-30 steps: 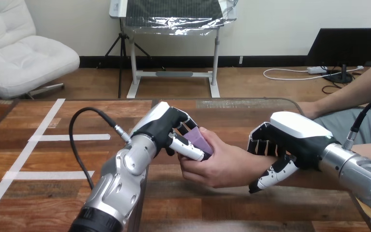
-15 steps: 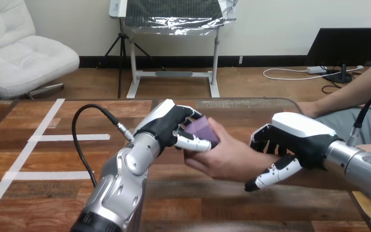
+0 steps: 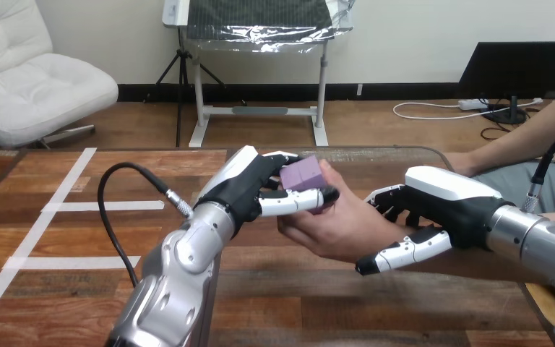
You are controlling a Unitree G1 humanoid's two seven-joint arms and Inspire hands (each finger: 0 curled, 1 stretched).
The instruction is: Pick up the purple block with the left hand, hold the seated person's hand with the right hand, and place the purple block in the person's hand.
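Vs half a second ago: the purple block point(image 3: 302, 173) sits higher, now on top of the person's hand point(image 3: 332, 228) at its fingertip end, and no longer tipped. My left hand point(image 3: 249, 184) has come up with it and is opening on the block, with my thumb point(image 3: 296, 200) laid across its front face. The person's hand has tilted up, its thumb touching the block's right side, so we are both on the block. My right hand point(image 3: 444, 199) is at the wrist end of the person's hand and has shifted slightly left. I cannot tell if it grips the wrist or only sits against it.

Hidden: the block's underside, behind my thumb and the person's fingers. The person's wrist is behind my right hand. My right forearm is cut off at the edge. The table point(image 3: 79, 238) lies below the person's hand.
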